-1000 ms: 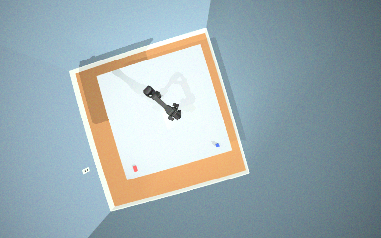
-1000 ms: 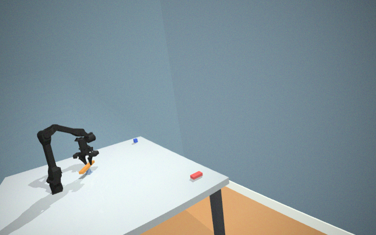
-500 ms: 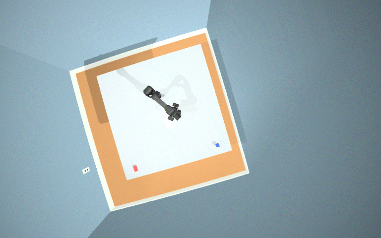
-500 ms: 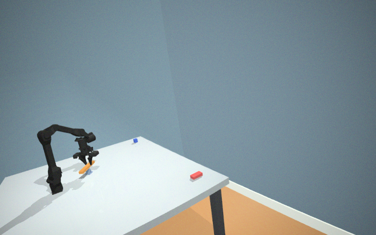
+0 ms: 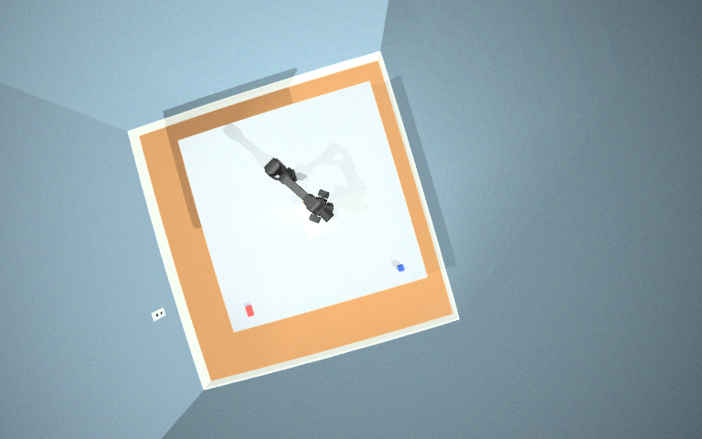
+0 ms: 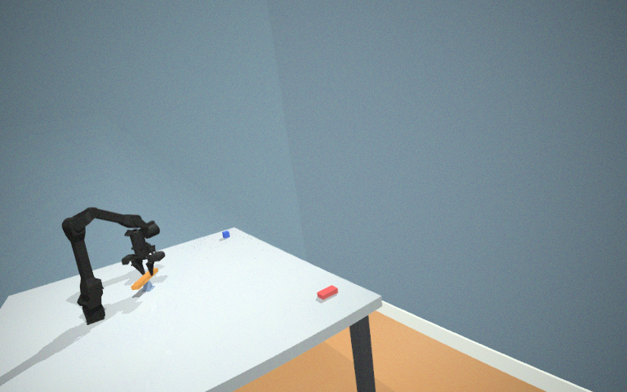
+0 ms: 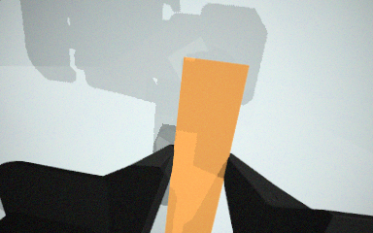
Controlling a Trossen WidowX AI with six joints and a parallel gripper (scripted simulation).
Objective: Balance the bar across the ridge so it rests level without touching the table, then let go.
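Near side first, exterior view. Bench [image 5: 269, 259] [image 6: 231, 332] [image 7: 316, 97]: near edge runs up to the right corner, dark leg [image 6: 361, 351] below it. Red block [image 5: 249, 310] [image 6: 326, 291] lies flat just in from that right corner. Arm [image 5: 294, 187] [image 6: 82, 258] stands well in from the near edge, upper part bent over toward the ridge. Ridge [image 6: 148, 287] [image 7: 164, 133]: blue-grey, on the bench beyond the arm's foot, well apart from the right corner. Bar [image 5: 303, 201] [image 6: 142, 281] [image 7: 209, 107]: orange, right over the ridge, off the bench; can't tell if touching the ridge or fully level. Tool [image 5: 321, 207] [image 6: 147, 274] [image 7: 199, 154] points down, clamped on the bar, one finger per long side; not let go. Blue cube [image 5: 400, 267] [image 6: 225, 233] sits near the far corner. Blue-grey walls [image 6: 415, 138] behind.
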